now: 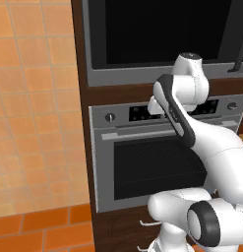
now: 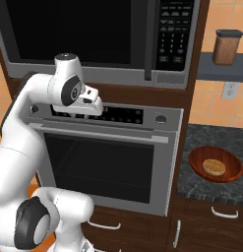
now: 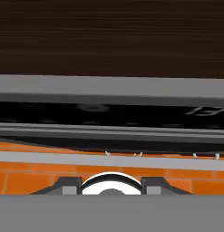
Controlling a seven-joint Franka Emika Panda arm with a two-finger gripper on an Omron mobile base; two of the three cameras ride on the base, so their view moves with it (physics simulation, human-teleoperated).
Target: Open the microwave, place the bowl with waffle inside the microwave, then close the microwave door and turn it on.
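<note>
The microwave (image 1: 162, 29) (image 2: 69, 29) sits high in the wooden cabinet. Its black glass door is shut, and the dark vertical handle (image 2: 150, 39) (image 1: 237, 49) stands next to the keypad (image 2: 174, 29). To the right, a dark reddish-brown bowl (image 2: 197, 162) holding a round waffle (image 2: 213, 167) rests on the counter. My gripper (image 2: 93, 109) (image 3: 111, 186) hovers below the microwave, in front of the oven's control strip and far left of the bowl. In the hand view its fingertips (image 3: 65, 183) stand apart with nothing between them.
A silver oven (image 2: 103, 162) (image 1: 152, 167) with a bar handle fills the cabinet under the microwave. The bowl's dark stone counter (image 2: 211, 138) lies right of it. A brown jar (image 2: 227, 47) stands on a shelf above. Orange tiled wall (image 1: 34, 98) is to the left.
</note>
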